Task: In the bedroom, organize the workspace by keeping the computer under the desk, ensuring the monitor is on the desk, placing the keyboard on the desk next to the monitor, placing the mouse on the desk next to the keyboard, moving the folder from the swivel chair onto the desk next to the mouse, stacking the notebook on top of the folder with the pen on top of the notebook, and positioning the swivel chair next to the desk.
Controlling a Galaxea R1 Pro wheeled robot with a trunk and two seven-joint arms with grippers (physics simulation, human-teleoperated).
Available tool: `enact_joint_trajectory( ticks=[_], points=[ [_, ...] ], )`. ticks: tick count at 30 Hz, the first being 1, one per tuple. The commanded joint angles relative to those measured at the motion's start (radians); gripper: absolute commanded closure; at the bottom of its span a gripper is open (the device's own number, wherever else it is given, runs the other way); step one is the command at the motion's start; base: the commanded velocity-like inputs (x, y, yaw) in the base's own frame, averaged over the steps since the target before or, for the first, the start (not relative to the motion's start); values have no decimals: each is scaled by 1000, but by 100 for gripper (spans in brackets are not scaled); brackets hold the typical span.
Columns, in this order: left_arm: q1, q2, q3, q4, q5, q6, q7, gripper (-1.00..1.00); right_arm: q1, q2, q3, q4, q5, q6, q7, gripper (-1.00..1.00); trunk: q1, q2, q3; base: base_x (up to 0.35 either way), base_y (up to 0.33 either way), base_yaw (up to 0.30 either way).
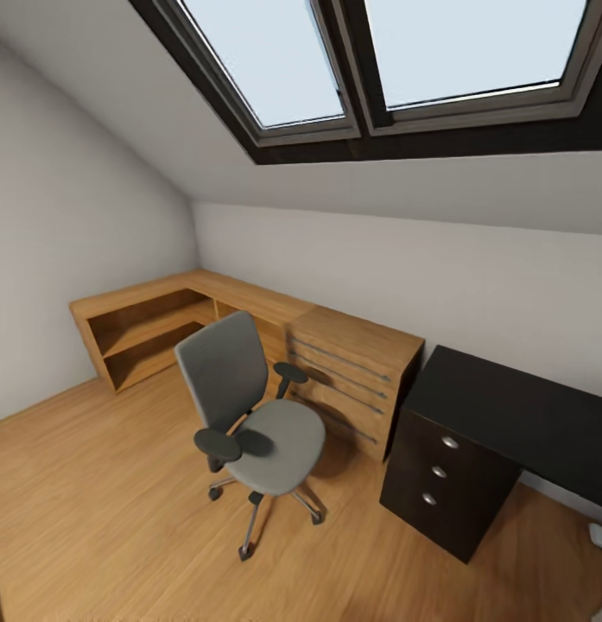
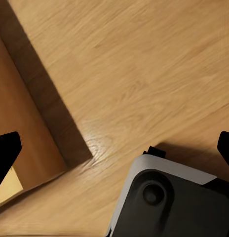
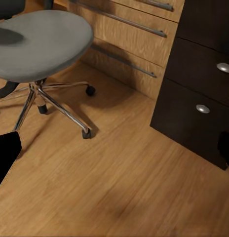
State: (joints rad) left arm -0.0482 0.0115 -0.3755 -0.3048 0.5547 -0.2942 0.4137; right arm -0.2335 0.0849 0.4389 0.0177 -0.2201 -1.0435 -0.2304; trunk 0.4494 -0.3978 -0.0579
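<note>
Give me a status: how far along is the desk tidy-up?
Done: nothing visibly. The black desk top in view holds none of the items, and the swivel chair seat carries no folder. In hand: nothing; both grippers' fingertips are spread over bare wood floor. Left: apparently everything, including moving the chair, now by the wooden drawer unit, beside the desk.

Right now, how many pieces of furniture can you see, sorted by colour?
Grey: 1, the swivel chair
Black: 1, the desk
Wooden: 3, the low shelf unit, the chest of drawers and the piece at the left edge
Total: 5

Grey-rimmed black base (round boss), black fingertips.
</note>
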Motion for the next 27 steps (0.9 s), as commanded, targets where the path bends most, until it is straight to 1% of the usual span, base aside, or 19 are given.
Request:
enact_joint_trajectory(
  ticks=[1, 3, 8, 12, 14, 17, 20, 24, 27],
  points=[
    [-1, 0, -9, 0, 7, -3, 5, -100, -1, 0, 7, 1, -8, -4, -2, -100, 1, -2, -2, 0, 0, 284],
    [-1, 1, -9, 0, 6, -3, 5, -100, -1, 0, 6, 1, -9, -4, -5, -100, 1, -2, -2, 0, 0, 284],
    [-1, -1, -12, 0, 0, -5, 5, -100, -1, -1, 3, 0, -10, -4, -47, -100, 1, -2, -2, 0, 0, 284],
    [-1, -1, -14, 0, -1, -20, 5, -100, -1, -1, 1, -1, -11, -4, -64, -100, 1, -2, -2, 0, 0, 284],
    [-1, -2, -14, 0, -2, -36, 5, -100, -1, -1, 0, -1, -13, -4, -91, -100, 1, -2, -2, 0, 0, 284],
    [-1, -2, -13, 0, -2, -54, 4, -100, -1, 1, 2, -2, -15, -4, -188, -100, 1, -2, -2, 0, 0, 285],
    [-1, -2, -13, 0, -1, -58, 3, -100, -1, 2, 4, -2, -15, -4, -228, -100, 1, -2, -2, 0, 0, 285],
    [-1, -2, -12, 0, 0, -61, 2, -100, -1, 2, 4, -2, -15, -4, -256, -100, 1, -2, -2, 0, 0, 285],
    [-1, -2, -11, 0, 2, -61, 2, -100, -1, 3, 4, -2, -15, -4, -258, -100, 1, -2, -2, 0, 0, 285]
  ],
)
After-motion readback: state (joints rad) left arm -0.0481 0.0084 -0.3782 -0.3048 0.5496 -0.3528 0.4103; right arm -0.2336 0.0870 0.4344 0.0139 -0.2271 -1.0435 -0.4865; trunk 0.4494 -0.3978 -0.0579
